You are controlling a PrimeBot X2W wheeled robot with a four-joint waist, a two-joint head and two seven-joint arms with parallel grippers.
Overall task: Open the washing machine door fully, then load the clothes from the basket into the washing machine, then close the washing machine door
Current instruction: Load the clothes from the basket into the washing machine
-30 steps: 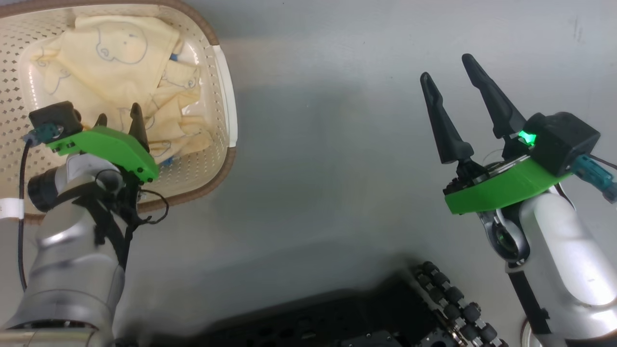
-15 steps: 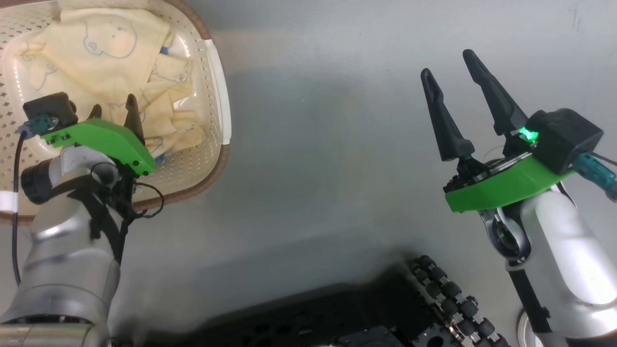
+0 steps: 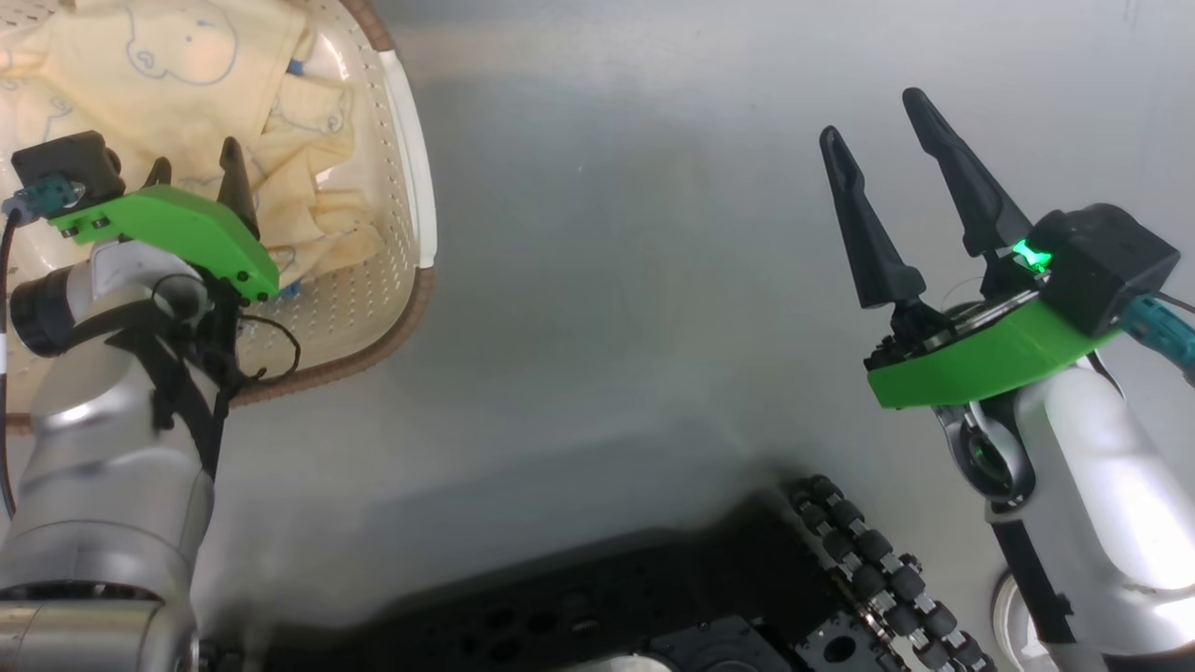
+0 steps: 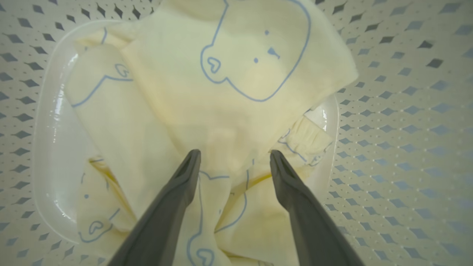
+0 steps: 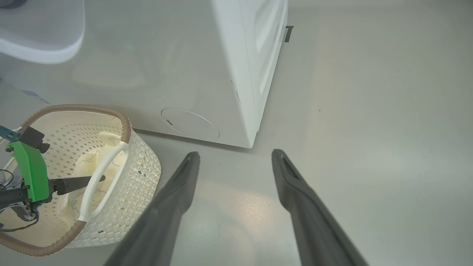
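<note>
Left gripper (image 4: pixel 233 157) hangs inside the basket with fingers spread just above the clothes, pinching nothing; the right gripper (image 3: pixel 872 114), also spread and empty, is over bare floor (image 3: pixel 607 280). The washing machine (image 5: pixel 229 74) stands on that floor, the basket (image 5: pixel 142 166) near its bottom edge, the clothes (image 4: pixel 221 92) heaped on the basket's bottom. The likely risks are catching only the top fold, which then slips free, or driving down to the bottom and dragging the light basket

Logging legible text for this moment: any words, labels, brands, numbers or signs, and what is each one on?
No text can be read.
The clothes: blue bear and heart line drawings, no letters.
The washing machine: a small dark mark at its edge, too small to read.
</note>
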